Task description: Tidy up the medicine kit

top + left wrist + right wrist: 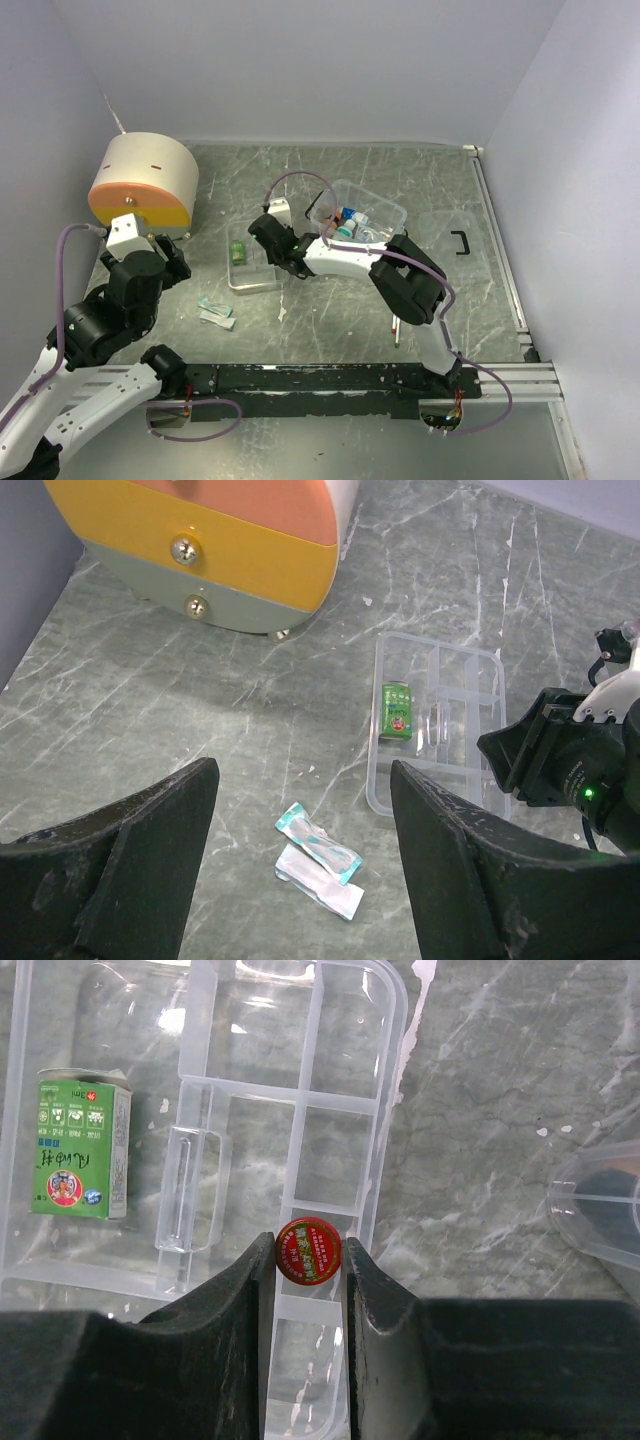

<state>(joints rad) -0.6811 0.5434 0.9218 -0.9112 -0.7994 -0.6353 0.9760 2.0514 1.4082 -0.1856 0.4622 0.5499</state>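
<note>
A clear divided organizer tray (268, 283) lies mid-table, also seen in the left wrist view (384, 785) and the right wrist view (392, 1020). A green medicine box (78, 1148) lies in its left compartment (238, 252) (397, 710). My right gripper (309, 1252) is shut on a small round red tin (309, 1251), held over the tray's right column of small compartments. My left gripper (305, 855) is open and empty above two sealed packets (318, 858) on the table (217, 312), left of the tray.
A clear bin (392, 212) with small bottles stands behind the right arm. A round drawer cabinet (145, 182) in orange, yellow and grey stands at the back left (220, 550). A clear lid with a black handle (460, 242) lies at the right.
</note>
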